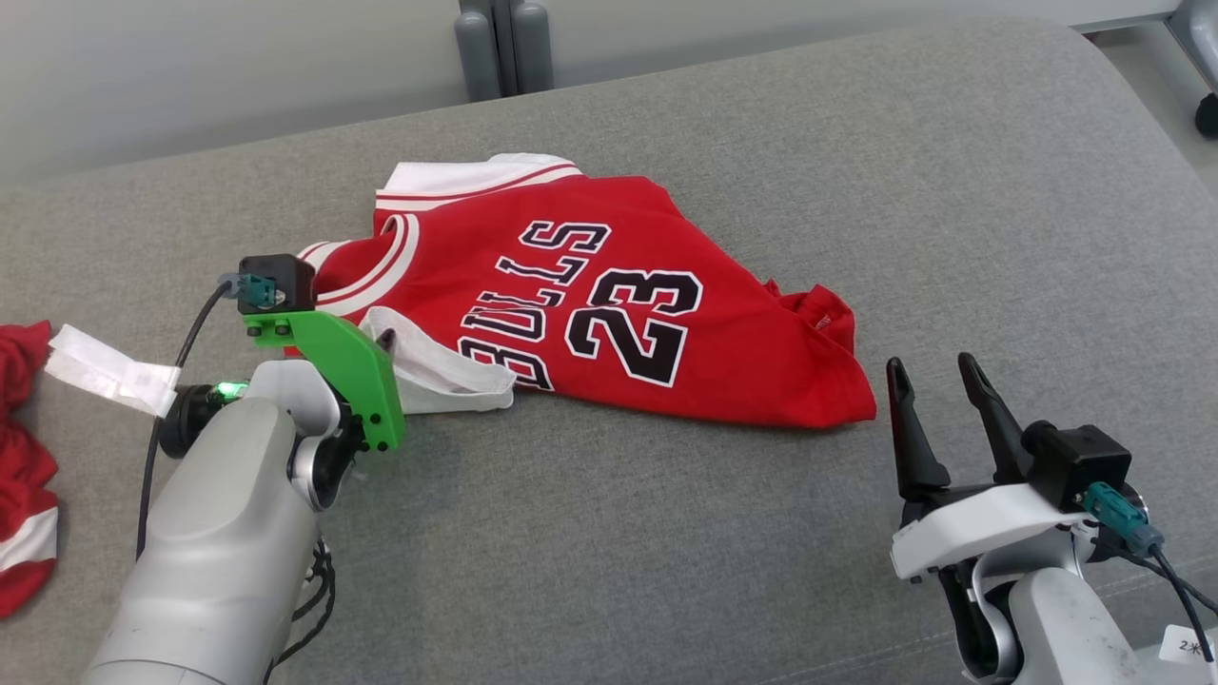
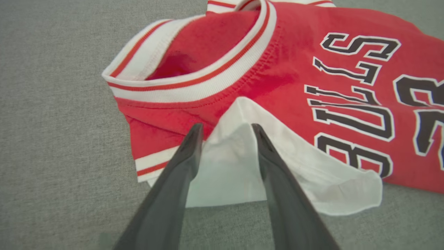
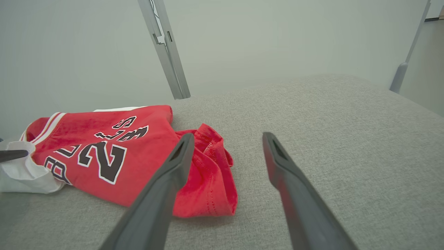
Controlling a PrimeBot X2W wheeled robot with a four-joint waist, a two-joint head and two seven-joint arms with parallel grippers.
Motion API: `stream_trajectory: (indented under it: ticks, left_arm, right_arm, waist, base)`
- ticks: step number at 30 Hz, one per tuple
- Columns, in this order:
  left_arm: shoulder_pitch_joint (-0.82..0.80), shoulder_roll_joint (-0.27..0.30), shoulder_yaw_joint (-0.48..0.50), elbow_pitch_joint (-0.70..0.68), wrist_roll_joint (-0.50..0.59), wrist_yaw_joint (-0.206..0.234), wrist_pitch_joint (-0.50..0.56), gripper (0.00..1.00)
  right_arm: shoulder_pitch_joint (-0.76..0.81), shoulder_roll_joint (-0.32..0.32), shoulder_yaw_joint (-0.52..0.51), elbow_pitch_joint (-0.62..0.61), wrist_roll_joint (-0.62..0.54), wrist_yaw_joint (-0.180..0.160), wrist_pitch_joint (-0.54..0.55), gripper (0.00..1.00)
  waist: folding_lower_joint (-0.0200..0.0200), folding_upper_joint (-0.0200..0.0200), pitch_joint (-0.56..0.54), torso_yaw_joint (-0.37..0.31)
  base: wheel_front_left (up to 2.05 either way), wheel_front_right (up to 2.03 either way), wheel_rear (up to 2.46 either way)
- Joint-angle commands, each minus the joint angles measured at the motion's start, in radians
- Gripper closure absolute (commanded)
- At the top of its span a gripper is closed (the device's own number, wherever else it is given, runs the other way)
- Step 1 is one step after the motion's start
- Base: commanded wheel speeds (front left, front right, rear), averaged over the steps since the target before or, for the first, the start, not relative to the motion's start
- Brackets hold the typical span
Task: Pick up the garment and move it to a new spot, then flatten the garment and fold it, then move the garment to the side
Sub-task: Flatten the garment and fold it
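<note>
A red "BULLS 23" jersey, the garment (image 1: pixel 609 295), lies crumpled on the grey cushion (image 1: pixel 666 552), its white-trimmed neck toward my left arm. My left gripper (image 2: pixel 226 129) is open at the jersey's near left corner. Its two fingers straddle a raised white fold (image 2: pixel 229 163) of the garment (image 2: pixel 284 69), and the cloth bunches up between them. In the head view one dark fingertip of the left gripper (image 1: pixel 383 342) pokes out past the green mount. My right gripper (image 1: pixel 933 366) stands open and empty above the bare cushion, just right of the jersey's hem. The right wrist view shows the right gripper (image 3: pixel 228 136) beside the bunched hem (image 3: pixel 208 180).
Another red cloth with a white stripe (image 1: pixel 24 476) lies at the left edge, and a white strip (image 1: pixel 109 371) on my left arm sticks out toward it. Grey posts (image 1: pixel 504 48) rise behind the cushion. A dark wheel (image 1: pixel 1207 114) sits at the far right. Bare cushion stretches in front and to the right.
</note>
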Motion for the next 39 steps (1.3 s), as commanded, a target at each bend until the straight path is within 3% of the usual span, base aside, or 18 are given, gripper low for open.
stream_trajectory:
  ticks: [1,10,11,12,13,14,17,26,32,39]
  left_arm:
    - [0.015,0.01,0.0,-0.011,-0.004,0.001,0.009,1.0]
    - [0.179,0.038,0.024,-0.172,-0.02,0.028,-0.11,1.0]
    - [0.21,0.041,0.029,-0.204,-0.022,0.035,-0.133,0.67]
    - [0.238,0.044,0.028,-0.227,-0.023,0.037,-0.143,0.57]
    - [0.275,0.049,0.03,-0.258,-0.025,0.043,-0.16,0.39]
    - [0.3,0.054,0.032,-0.285,-0.023,0.048,-0.176,0.0]
    - [0.391,0.058,0.038,-0.383,-0.025,0.059,-0.241,0.0]
    - [0.569,0.078,0.123,-0.601,-0.051,0.024,-0.481,0.0]
    - [0.617,0.067,0.189,-0.696,0.026,0.003,-0.509,0.0]
    - [0.694,0.009,0.301,-0.759,0.167,-0.035,-0.51,0.0]
  right_arm:
    - [0.009,-0.002,-0.008,0.003,0.004,-0.002,-0.008,0.0]
    - [0.022,-0.002,-0.026,-0.002,-0.01,-0.002,-0.002,0.0]
    - [0.024,-0.002,-0.026,-0.005,-0.013,-0.002,0.0,0.0]
    - [0.026,-0.002,-0.027,-0.008,-0.014,-0.002,0.001,0.0]
    - [0.028,-0.002,-0.027,-0.01,-0.015,-0.002,0.004,0.0]
    - [0.03,-0.002,-0.028,-0.011,-0.015,-0.002,0.006,0.0]
    - [0.038,-0.002,-0.036,-0.018,-0.022,-0.002,0.011,0.0]
    - [0.051,-0.002,-0.054,-0.04,-0.037,-0.002,0.03,0.0]
    - [0.064,-0.002,-0.067,-0.056,-0.048,-0.002,0.041,0.0]
    - [0.081,-0.002,-0.065,-0.06,-0.053,-0.002,0.06,0.0]
  waist:
    - [0.0,0.0,-0.003,0.007]
    - [0.0,0.0,-0.027,0.072]
    - [0.0,0.0,-0.031,0.082]
    - [0.0,0.0,-0.034,0.089]
    - [0.0,0.0,-0.037,0.096]
    - [0.0,0.0,-0.04,0.102]
    - [0.0,0.0,-0.05,0.122]
    - [0.0,0.0,-0.077,0.158]
    - [0.0,0.0,-0.094,0.176]
    - [0.0,0.0,-0.118,0.189]
  base:
    - [0.0,0.0,0.0]
    - [0.0,0.0,0.0]
    - [0.0,0.0,0.0]
    - [0.0,0.0,0.0]
    - [0.0,0.0,0.0]
    - [0.0,0.0,0.0]
    - [0.0,0.0,0.0]
    - [0.0,0.0,0.0]
    - [0.0,0.0,0.0]
    - [0.0,0.0,0.0]
